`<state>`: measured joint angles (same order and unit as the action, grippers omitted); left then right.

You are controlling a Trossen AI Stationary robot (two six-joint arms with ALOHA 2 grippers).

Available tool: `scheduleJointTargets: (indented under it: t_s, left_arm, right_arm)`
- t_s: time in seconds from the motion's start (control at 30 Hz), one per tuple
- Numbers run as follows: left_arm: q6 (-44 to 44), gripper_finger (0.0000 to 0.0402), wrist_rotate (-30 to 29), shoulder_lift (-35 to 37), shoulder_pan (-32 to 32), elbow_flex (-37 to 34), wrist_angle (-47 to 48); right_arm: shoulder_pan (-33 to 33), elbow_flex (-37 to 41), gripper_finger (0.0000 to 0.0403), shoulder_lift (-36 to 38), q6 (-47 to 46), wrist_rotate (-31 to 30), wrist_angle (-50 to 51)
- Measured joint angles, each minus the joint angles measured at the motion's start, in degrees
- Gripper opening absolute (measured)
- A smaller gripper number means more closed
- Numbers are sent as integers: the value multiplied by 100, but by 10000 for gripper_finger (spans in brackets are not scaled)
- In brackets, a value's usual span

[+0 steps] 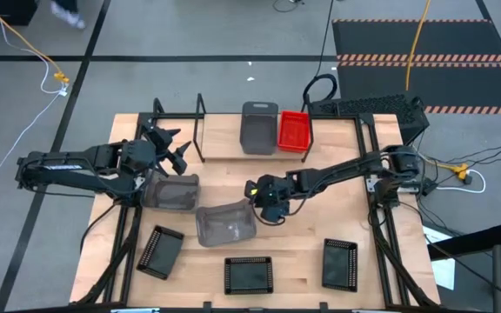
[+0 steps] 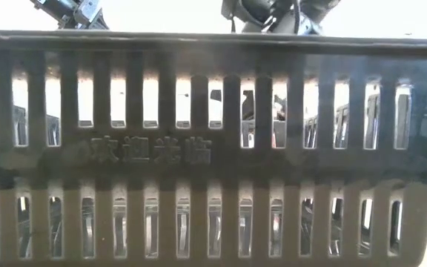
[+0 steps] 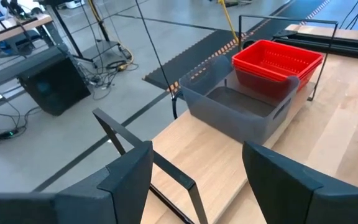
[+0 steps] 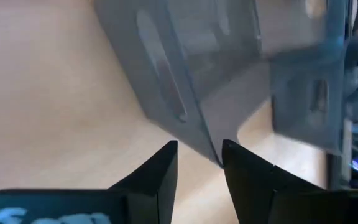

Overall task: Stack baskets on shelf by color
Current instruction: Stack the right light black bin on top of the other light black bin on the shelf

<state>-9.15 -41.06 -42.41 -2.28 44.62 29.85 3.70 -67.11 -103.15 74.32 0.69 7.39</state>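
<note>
Grey basket point(image 1: 225, 223) at counter point(image 1: 303, 226) centre is not yet pinched at its rim by the right claw point(image 1: 265, 198), at 3 o'clock. Left claw point(image 1: 170, 148) is held wide near the shelf point(image 1: 224, 130).

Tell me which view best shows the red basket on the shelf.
The left wrist view: the red basket shows whole, beside a grey basket. The high view shows it small; the low and right wrist views miss it.
</note>
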Motion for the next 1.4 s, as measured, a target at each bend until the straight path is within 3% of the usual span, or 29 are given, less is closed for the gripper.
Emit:
scheduleJointTargets:
  t_s: [0.1, 0.33, 0.43, 0.6, 0.8, 0.9, 0.97, 1.13, 1.23, 1.4]
  left_arm:
    - [-21, 250, 1, -2, 0, 0, 34]
    - [-78, 250, -1, -35, 4, 0, 189]
    - [-122, 250, 0, -36, 5, 0, 214]
    - [-155, 250, 0, -35, 4, 0, 214]
    - [-156, 250, 0, -35, 4, 0, 212]
    - [-157, 250, 0, -35, 4, 0, 208]
    - [-159, 250, -2, -35, 4, 0, 195]
    - [-166, 250, -2, -35, 7, 0, 135]
    - [-164, 250, -2, -35, 4, 0, 18]
    - [-22, 250, -4, -35, 4, 0, -227]
  right_arm:
    - [48, 2, 118, -129, 250, -389, -204]
    - [90, 3, 115, -149, 452, -368, -90]
    - [80, -7, 91, -167, 279, -370, 128]
    - [138, 11, 14, -78, 66, -334, 822]
    - [429, -171, 5, 561, -401, 243, 1517]
    - [522, -376, 4, 1039, -1043, 560, 1521]
    - [521, -531, 3, 1378, -1940, 570, 1435]
    - [15, -1141, 2, 1877, -4413, -602, 1818]
    - [-489, -1675, 2, 1861, -5295, -1091, 2298]
    - [-1437, -2862, 1, 1180, -5890, -822, 3604]
